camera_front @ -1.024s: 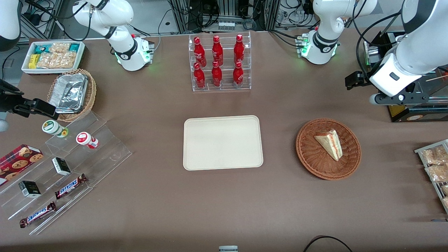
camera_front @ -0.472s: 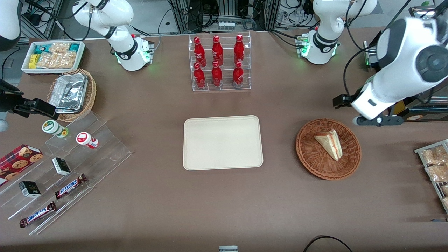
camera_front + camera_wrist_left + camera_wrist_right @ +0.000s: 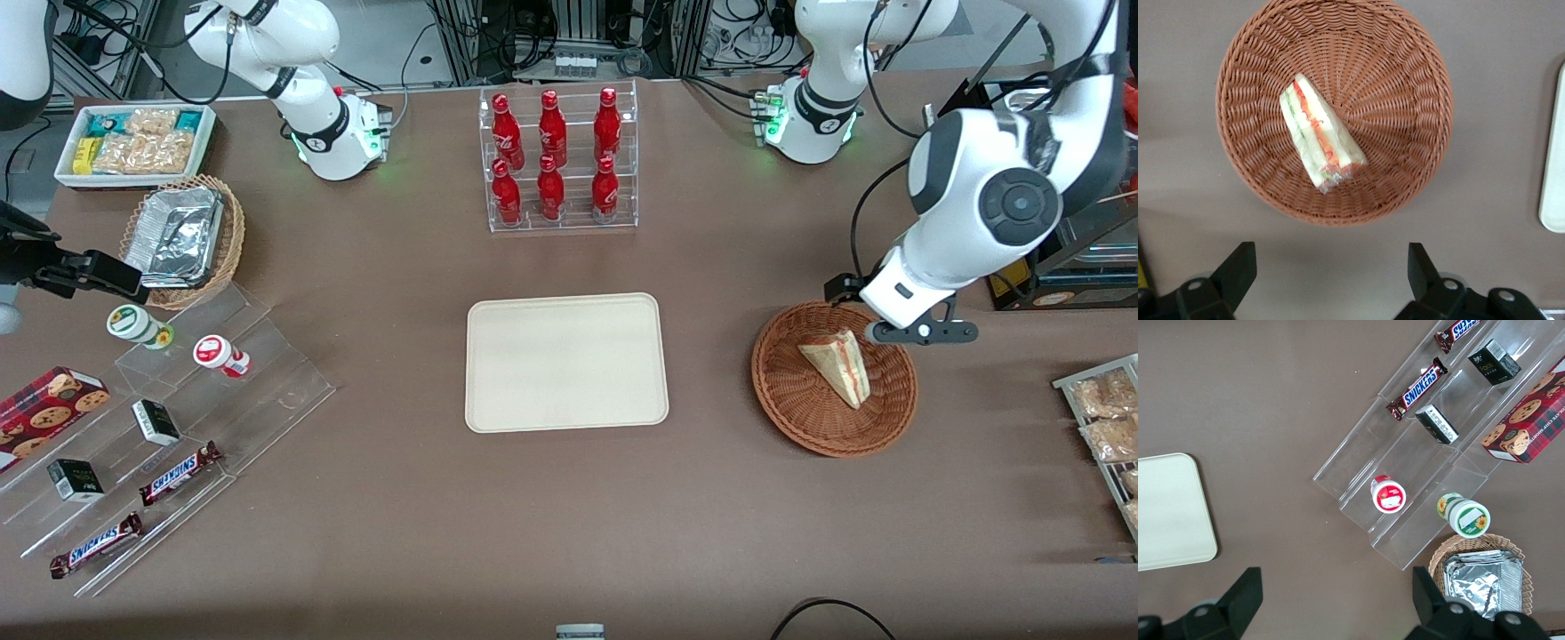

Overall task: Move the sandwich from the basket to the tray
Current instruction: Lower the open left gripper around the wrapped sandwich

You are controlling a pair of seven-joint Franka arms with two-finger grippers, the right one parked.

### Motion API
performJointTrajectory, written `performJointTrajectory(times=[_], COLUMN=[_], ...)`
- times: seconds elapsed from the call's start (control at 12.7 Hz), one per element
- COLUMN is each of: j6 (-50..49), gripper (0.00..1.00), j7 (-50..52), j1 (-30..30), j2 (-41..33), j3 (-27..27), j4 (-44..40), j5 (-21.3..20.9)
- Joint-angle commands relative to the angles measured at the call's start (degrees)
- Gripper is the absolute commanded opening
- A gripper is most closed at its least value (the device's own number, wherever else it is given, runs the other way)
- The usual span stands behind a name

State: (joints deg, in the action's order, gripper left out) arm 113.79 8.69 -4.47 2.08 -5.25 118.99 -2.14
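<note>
— Where was your pincer (image 3: 1328,267)?
— Above the basket's (image 3: 791,409) rim, fingers (image 3: 1238,267) spread wide, holding nothing.
— And your sandwich (image 3: 838,365)?
— It lay in the basket, well apart from the tray (image 3: 566,362).

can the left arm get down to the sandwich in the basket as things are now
Probably yes. The sandwich lies alone and uncovered in the shallow basket, and the open gripper hangs above the basket's rim, with nothing between them.
</note>
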Motion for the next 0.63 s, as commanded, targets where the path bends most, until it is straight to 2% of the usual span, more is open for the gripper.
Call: performJointTrajectory(times=[0.0, 0.08, 0.39, 0.55], j6=[6.94, 9.49, 13.81, 16.18], gripper=[1.0, 1.0, 1.0, 1.0], j7=[0.36, 2.45, 22.9, 28.2], j1=[-0.36, -0.36, -0.45, -0.45], j2=[-0.76, -0.85, 1.52, 2.14], j3=[1.03, 1.21, 1.21, 1.21], j4=[4.13, 5.28, 5.38, 5.99], j5=[-0.67, -0.67, -0.67, -0.67])
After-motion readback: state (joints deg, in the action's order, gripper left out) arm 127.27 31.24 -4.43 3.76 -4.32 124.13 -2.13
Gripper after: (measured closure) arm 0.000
